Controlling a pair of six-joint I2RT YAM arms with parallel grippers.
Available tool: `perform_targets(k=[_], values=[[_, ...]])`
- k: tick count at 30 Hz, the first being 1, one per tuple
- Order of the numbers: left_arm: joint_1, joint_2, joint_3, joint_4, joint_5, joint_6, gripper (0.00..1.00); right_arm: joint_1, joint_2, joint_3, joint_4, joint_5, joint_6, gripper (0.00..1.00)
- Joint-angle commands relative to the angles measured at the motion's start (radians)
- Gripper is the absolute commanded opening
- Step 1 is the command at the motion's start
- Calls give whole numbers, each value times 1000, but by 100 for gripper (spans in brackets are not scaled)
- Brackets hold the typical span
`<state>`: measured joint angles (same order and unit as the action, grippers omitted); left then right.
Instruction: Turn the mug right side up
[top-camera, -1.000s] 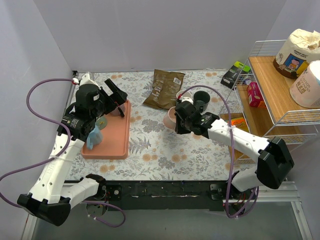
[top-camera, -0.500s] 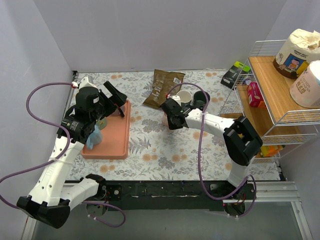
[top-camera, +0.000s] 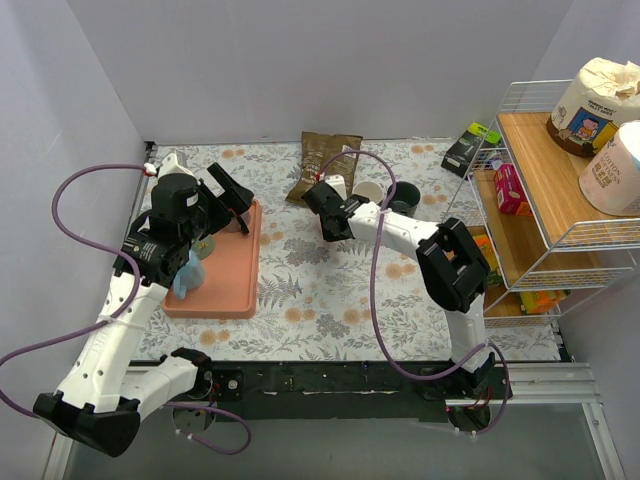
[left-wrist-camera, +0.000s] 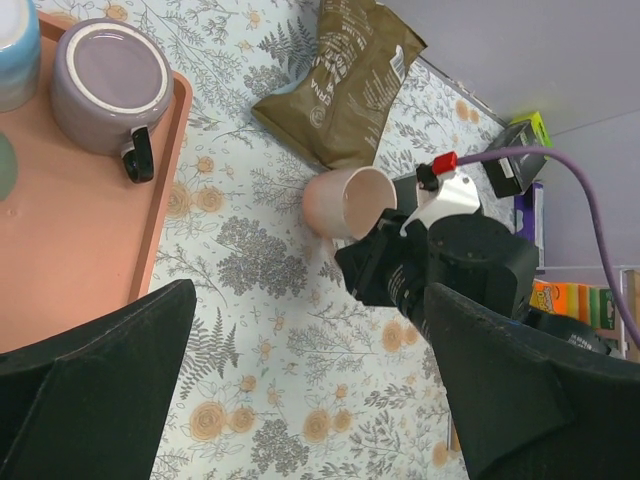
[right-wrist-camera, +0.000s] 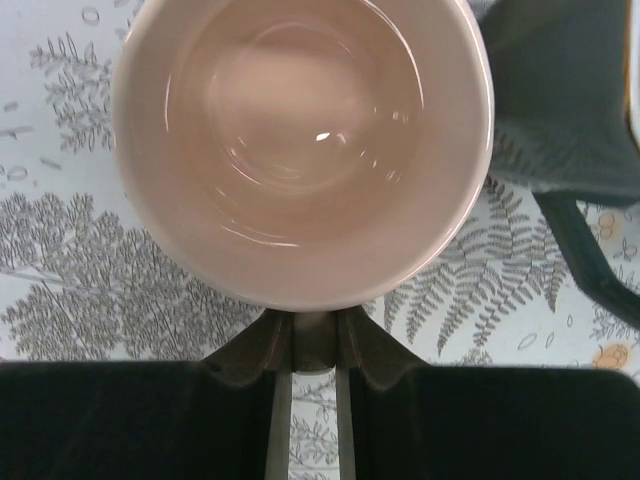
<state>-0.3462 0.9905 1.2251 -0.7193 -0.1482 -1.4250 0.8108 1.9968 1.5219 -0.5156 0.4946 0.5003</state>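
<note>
Right gripper (right-wrist-camera: 312, 335) pinched narrow on the handle of the pink mug (left-wrist-camera: 348, 203), which sits tilted over the flowered table (left-wrist-camera: 280, 340), between the brown bag (left-wrist-camera: 345, 85) and a dark mug (right-wrist-camera: 560, 90); left gripper (left-wrist-camera: 310, 290) spread wide, holding nothing.

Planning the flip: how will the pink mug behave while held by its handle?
The pink mug shows glossy highlights, suggesting glazed ceramic: probably rigid, slippery, breakable. The right gripper pinches only its handle, so it may swivel.
</note>
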Motion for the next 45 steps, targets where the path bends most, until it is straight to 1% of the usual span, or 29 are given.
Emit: perform_targets(k=[1, 6, 12, 13, 15, 16, 18, 19, 21, 22, 25, 27, 31, 36, 40, 45], values=[[1, -1, 36, -22, -21, 26, 98, -33, 59, 132, -17, 61, -8, 1], [1, -4, 25, -23, -19, 26, 98, -39, 91, 195, -58, 59, -19, 1], [1, -13, 8, -14, -17, 14, 98, -39, 19, 130, -70, 23, -2, 1], [3, -15, 1, -11, -16, 12, 98, -38, 11, 120, -63, 18, -2, 9], [1, -15, -4, -9, -11, 8, 98, -39, -1, 93, -44, 1, -20, 16], [1, -12, -7, -6, -8, 8, 98, -39, -3, 90, -29, -2, -26, 23], [1, -7, -9, -5, -1, 6, 98, -39, 8, 101, -29, -17, -39, 29], [1, -4, -9, -6, -1, 6, 98, -39, 13, 106, -37, -24, -39, 37], [1, 7, -3, -9, 1, 8, 98, -39, 19, 115, -43, -40, -39, 43], [1, 10, -4, -11, -1, 8, 98, -39, 17, 110, -41, -45, -39, 50], [1, 19, -7, -11, -2, 8, 98, -39, 4, 100, -28, -67, -46, 61], [1, 26, -10, -11, -4, 9, 98, -39, -10, 103, -29, -89, -51, 65], [1, 48, -13, -12, -5, 14, 98, -38, -62, 110, -38, -146, -55, 69], [1, 99, -18, -26, -11, 14, 98, -41, -191, 106, -72, -240, -66, 73], [1, 192, -21, -77, -96, -26, 98, -61, -312, 69, -70, -333, -62, 73], [1, 286, -67, -52, -160, -60, 98, -105, -398, 3, -63, -439, -26, 73]])
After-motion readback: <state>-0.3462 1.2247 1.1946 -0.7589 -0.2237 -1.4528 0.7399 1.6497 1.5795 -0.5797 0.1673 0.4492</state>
